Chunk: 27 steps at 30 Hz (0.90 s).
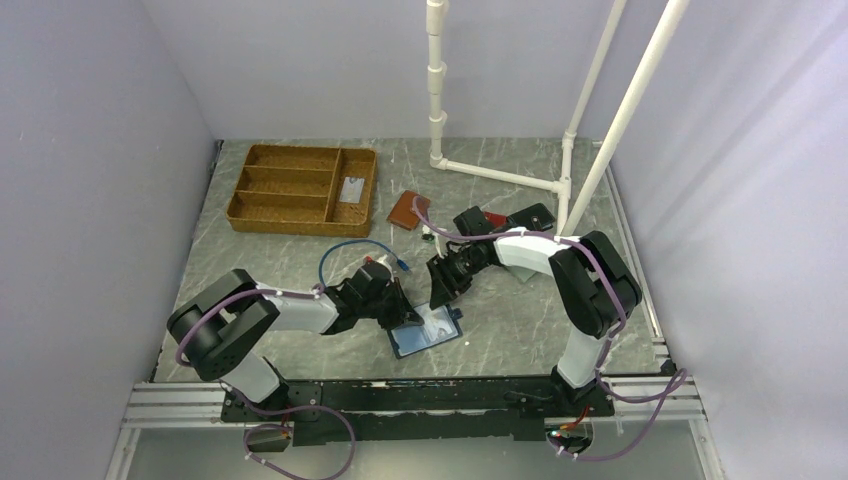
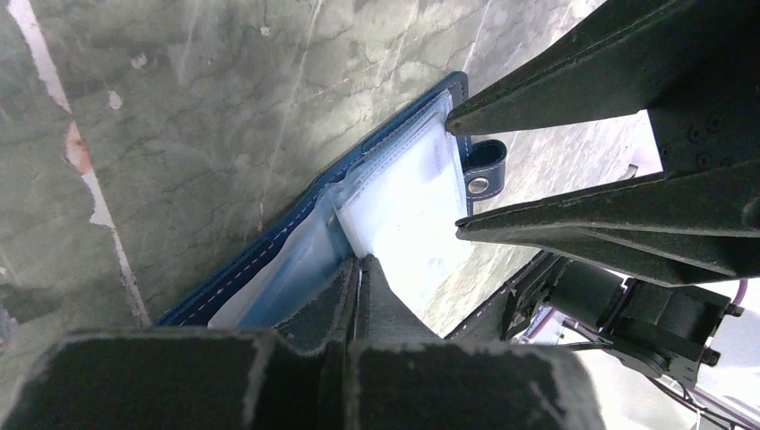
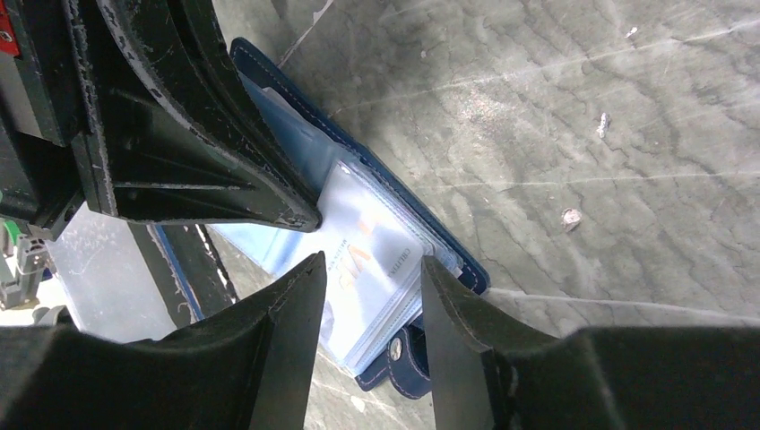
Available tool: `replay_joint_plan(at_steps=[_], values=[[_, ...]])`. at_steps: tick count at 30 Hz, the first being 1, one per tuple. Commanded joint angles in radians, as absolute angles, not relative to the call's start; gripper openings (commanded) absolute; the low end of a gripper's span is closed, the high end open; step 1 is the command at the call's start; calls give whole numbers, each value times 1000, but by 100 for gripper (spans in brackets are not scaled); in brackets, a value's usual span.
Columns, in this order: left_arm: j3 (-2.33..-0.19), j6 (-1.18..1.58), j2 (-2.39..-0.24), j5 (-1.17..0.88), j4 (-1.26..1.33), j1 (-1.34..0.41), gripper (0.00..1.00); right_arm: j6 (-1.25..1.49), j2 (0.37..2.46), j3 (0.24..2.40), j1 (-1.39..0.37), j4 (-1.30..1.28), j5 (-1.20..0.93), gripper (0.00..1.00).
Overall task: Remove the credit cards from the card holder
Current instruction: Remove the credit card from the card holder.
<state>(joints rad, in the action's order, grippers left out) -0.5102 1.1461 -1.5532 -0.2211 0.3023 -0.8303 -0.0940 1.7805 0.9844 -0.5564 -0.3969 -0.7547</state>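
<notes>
Looking down from the top view, I have the card holder [image 1: 427, 335] lying open on the desk [image 1: 505, 330] at lower centre of the frame. Its glossy inside faces up, so the pockets are within reach. My left jaws [image 1: 402, 312] reach in over its left edge and my right jaws [image 1: 438, 298] from just above it. I judge one is there to pin and the other to pull. At upper left sits the wicker tray [image 1: 290, 180]. Its right-end compartment holds one pale card [image 1: 350, 190], and I see nothing in the three long compartments. A tan wallet [image 1: 408, 210] lies just right of the tray and is no part of this job.

From my left wrist, the left jaws at bottom centre are clenched tight, tips pressed onto the clear sleeves [image 2: 300, 264] near the fold. Whether a thin sheet is nipped between them I cannot tell. I reckon that press pins the holder against sliding. The credit cards [image 2: 403, 202] sit inside the sleeves at frame centre, with the snap tab [image 2: 485, 161] poking out to their right.

From my right wrist, the right jaws stand apart, released, straddling the stack of sleeves without gripping it. A pale card with faint lettering shows between them, tucked in its pocket. The holder's navy edge runs from upper left down to lower centre, and the cards in it are not yet out.
</notes>
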Motion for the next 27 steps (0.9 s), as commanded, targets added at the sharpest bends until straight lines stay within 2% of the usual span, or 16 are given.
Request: replay_joint_plan(at_steps=[1, 12, 27], values=[[-516, 1139, -1594, -166, 268, -836, 0, -118, 1790, 1016, -570, -403, -719, 47], [-487, 1153, -1581, -136, 277, -835, 0, -131, 1787, 1026, -573, -419, -692, 52], [-476, 1155, -1575, -138, 296, -835, 0, -144, 1788, 1032, -582, -429, -624, 53]])
